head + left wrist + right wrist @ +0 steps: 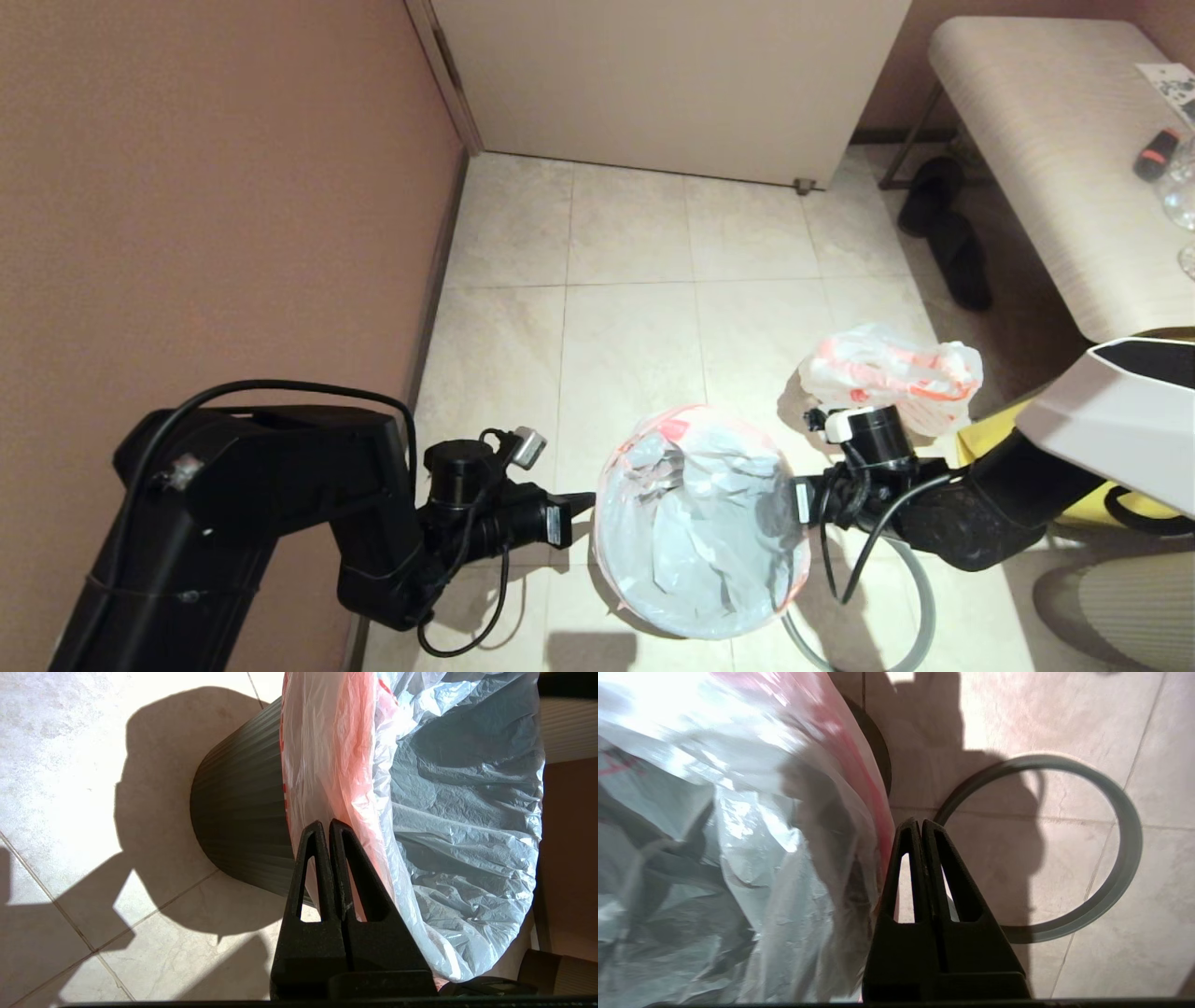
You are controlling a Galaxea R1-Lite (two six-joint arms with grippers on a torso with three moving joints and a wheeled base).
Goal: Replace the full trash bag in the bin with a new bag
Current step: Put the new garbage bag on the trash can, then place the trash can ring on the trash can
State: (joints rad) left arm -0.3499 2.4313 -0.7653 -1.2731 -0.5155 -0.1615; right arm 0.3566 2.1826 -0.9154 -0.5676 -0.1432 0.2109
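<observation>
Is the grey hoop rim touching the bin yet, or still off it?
Apart. The right wrist view shows the grey hoop rim lying flat on the floor tiles beside the bin, whose mouth carries only the new bag.

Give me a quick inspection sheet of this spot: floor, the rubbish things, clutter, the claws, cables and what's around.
Surface: beige tiled floor, sunlit with hard shadows.
Job's things: black bin lined with the new bag, its mouth folded over the edge; full trash bag on the floor beyond the right arm; grey hoop lying loose on the floor beside the bin.
Clutter: dark slippers under the bench.
Grippers: left gripper shut at the bag's edge; right gripper shut at the opposite edge.
Cables: black cable looping under the left arm.
Surroundings: brown wall, pale bench.
</observation>
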